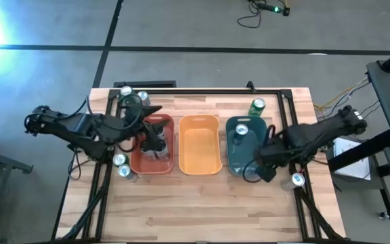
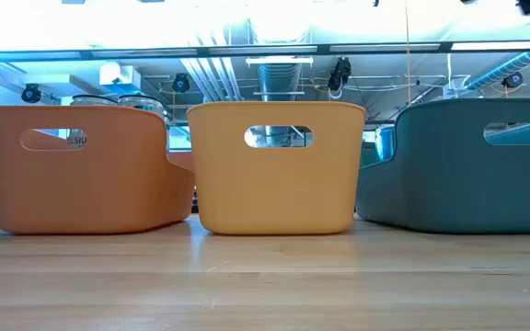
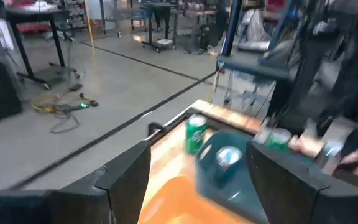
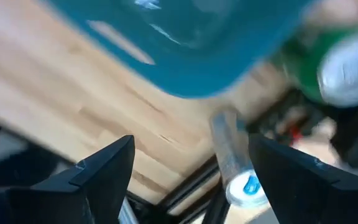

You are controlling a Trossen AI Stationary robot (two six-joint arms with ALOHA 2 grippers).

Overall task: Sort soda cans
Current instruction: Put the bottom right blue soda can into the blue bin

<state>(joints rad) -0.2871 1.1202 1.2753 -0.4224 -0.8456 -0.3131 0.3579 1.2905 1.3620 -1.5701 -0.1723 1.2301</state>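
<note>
From above, 3 plastic bins sit in a row on the wooden table (image 1: 202, 203): red bin (image 1: 153, 163), orange bin (image 1: 200, 144), teal bin (image 1: 239, 146). The left gripper (image 1: 156, 144) hangs over the red one; the right gripper (image 1: 261, 169) sits by the teal bin's near right corner.

A green soda can (image 1: 257, 106) stands far right, a silver-topped can (image 1: 242, 129) in the teal bin.

Both wrist views show fingers spread apart, holding nothing.

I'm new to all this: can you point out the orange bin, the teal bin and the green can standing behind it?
orange bin (image 1: 200, 165): high view, bare floor inside.
teal bin (image 1: 233, 166): high view, near rim.
green can (image 1: 257, 106): high view, silver top.
</note>
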